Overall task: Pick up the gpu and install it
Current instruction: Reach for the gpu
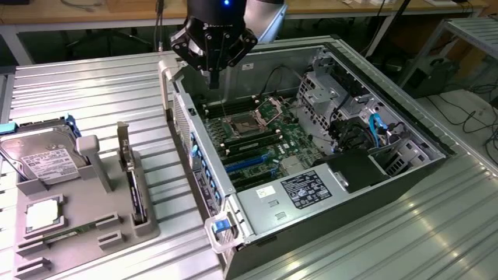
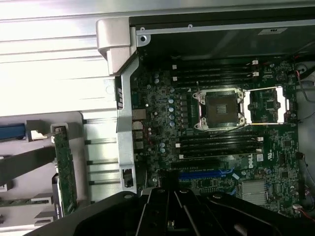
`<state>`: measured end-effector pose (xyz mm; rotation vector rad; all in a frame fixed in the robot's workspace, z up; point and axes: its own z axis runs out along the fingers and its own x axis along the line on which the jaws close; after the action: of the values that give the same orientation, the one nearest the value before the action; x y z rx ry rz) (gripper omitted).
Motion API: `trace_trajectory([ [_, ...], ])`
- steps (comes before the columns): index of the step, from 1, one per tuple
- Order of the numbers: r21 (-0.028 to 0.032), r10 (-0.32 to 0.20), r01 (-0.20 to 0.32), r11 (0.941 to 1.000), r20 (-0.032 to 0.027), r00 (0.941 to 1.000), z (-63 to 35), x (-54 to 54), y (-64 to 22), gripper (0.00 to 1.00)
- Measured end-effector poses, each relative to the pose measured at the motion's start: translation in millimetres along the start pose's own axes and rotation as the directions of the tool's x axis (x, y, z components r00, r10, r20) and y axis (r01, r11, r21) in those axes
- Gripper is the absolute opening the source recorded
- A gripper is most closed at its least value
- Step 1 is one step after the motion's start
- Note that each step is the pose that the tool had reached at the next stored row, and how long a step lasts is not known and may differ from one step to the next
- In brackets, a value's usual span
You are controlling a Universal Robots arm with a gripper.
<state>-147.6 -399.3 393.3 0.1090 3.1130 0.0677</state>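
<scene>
1. Gripper (image 1: pixel 212 80): hangs over the far corner of the open computer case (image 1: pixel 350 230), above the motherboard (image 1: pixel 260 137). Jaws drawn together, gripping nothing.
2. Gpu (image 1: pixel 137 197): stands on edge in the grey holder tray (image 1: pixel 86 210), beside the case on the exterior view's left, well apart from the gripper.
3. Hard drive (image 1: pixel 43 158): same tray, farther from the case.

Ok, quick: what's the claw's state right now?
Claw: closed, holding nothing; the gpu stands in the grey rack.

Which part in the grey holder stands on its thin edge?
The gpu, the green card on the holder's side nearest the computer case; the hard drive and processor show their broad faces upward.
</scene>
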Motion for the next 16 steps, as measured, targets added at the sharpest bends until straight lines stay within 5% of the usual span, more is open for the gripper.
trace_trajectory([
  [16, -0.0020, -0.073, 0.073, 0.9973, -0.0031, 0.9973, -0.9, 22.4, -7.3, 0.11],
])
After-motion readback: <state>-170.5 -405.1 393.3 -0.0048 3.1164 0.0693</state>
